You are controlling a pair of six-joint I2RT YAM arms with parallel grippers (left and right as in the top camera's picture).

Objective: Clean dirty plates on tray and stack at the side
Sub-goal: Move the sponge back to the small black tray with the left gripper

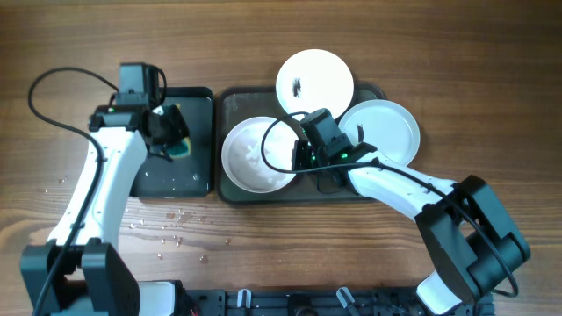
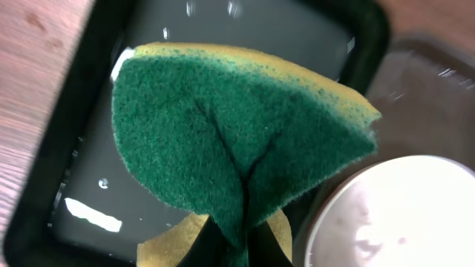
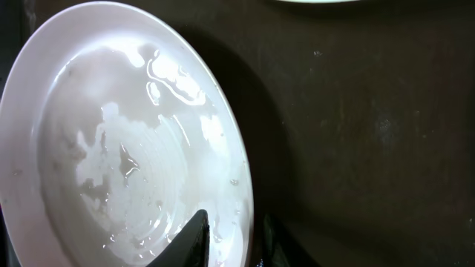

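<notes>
Plates number three in the overhead view: a wet plate [image 1: 250, 158] lies in the left part of the large grey tray [image 1: 241, 104], a smeared plate [image 1: 314, 81] overlaps its upper rim, and a third plate [image 1: 386, 132] overlaps its right end. On the wet plate's right rim the right gripper [image 3: 231, 239] sits part open, one finger inside, one outside. At the left, the left gripper [image 2: 226, 248] pinches a folded green-and-yellow sponge [image 2: 237, 141] over the small black tray [image 2: 85, 159]. Some droplets [image 1: 171, 219] speckle the tabletop [image 1: 457, 53] at lower left

Left plate [image 1: 253, 158] in tray [image 1: 241, 101]; rear plate [image 1: 314, 79] overlaps back rim, right plate [image 1: 388, 127] overlaps right rim; small tray [image 1: 189, 175] just left.
</notes>
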